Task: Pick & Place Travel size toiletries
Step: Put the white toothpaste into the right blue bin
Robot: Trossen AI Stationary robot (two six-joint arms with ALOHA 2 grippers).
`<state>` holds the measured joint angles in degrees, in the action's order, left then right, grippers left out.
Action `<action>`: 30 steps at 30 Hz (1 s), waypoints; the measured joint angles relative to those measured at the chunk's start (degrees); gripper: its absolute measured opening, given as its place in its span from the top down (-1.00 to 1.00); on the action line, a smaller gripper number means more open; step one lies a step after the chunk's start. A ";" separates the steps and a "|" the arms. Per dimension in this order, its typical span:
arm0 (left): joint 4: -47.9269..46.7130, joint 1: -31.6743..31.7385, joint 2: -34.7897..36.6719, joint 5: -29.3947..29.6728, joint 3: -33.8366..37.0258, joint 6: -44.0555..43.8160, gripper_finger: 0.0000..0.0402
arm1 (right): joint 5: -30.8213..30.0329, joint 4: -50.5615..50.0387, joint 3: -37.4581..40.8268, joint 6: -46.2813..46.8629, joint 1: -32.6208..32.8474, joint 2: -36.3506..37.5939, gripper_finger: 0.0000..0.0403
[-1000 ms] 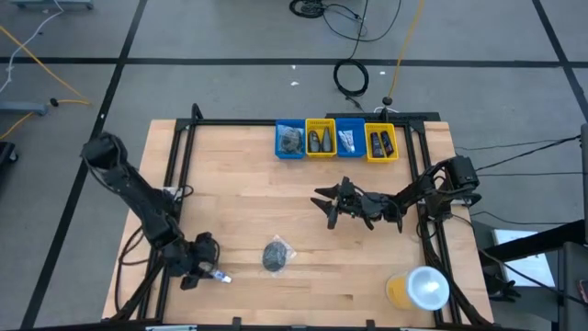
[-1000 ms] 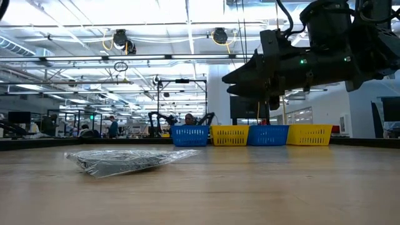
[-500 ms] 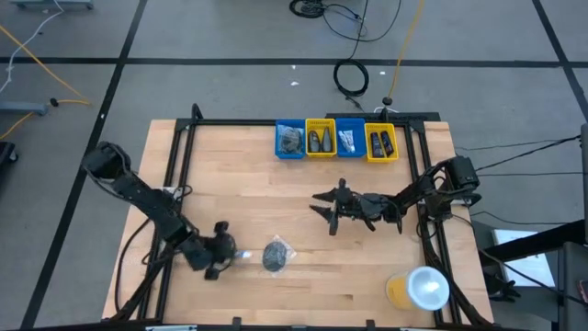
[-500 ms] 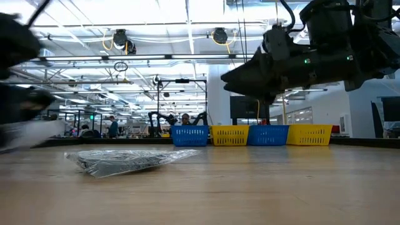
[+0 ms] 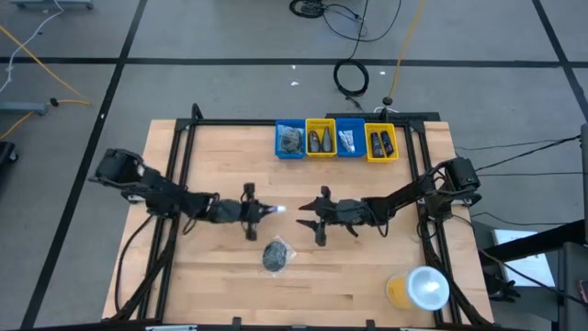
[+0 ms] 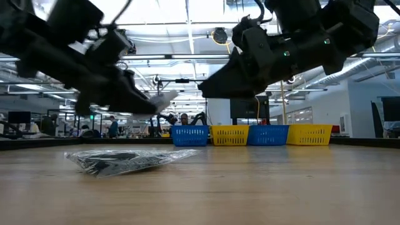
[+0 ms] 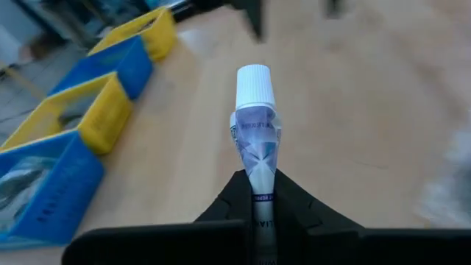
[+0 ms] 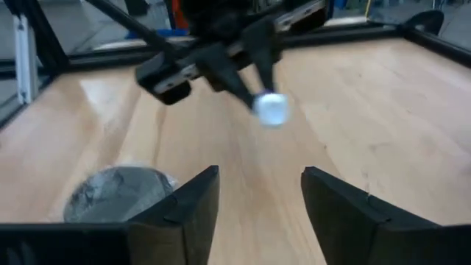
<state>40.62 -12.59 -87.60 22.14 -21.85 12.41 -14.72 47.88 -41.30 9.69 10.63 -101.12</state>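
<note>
The wooden table [image 5: 230,156] fills the middle of the scene, and over its centre the two dark arms are reaching in toward each other from opposite sides. At the far edge sits a row of four bins, blue bin [image 5: 289,140], yellow bin [image 5: 320,138], second blue bin [image 5: 349,139] and second yellow bin [image 5: 380,142], each with small dark or pale items inside. Down at the near right corner stands the yellow cup [image 5: 418,289] with its white lid. Now the grippers: the left gripper [image 5: 260,211] hangs above mid-table and its fingers are pinching the small white tube [image 7: 255,132], cap pointing forward toward the other arm, the tube's tail squeezed between the dark fingertips in the left wrist view. Facing it, just apart, the right gripper [image 5: 310,218] has its fingers partly open with nothing between them, the tube's white cap showing just beyond them in the right wrist view. Below the pair, lying flat on the wood toward the near edge, is the clear-wrapped dark round piece [image 5: 275,255], untouched by either gripper.
</note>
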 joint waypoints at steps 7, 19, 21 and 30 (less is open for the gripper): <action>1.56 5.16 -10.07 -1.62 -4.49 -1.02 0.85 | -3.27 -1.05 -0.09 2.87 -1.33 -1.39 -0.16; 1.41 5.24 -18.76 -5.09 -10.52 -0.53 0.86 | -1.02 2.00 -5.01 1.40 -3.57 -11.66 -0.12; 1.53 5.24 -18.72 -5.88 -10.56 -0.55 0.84 | -0.09 1.75 -5.69 1.41 -3.56 -12.61 -0.07; 2.24 5.19 -18.74 -7.37 -10.66 -2.66 0.77 | -0.02 0.98 -6.23 0.18 -3.94 -13.33 0.36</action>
<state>42.86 -7.40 -106.34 14.78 -32.51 9.75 -14.74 48.86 -47.53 9.87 6.70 -114.45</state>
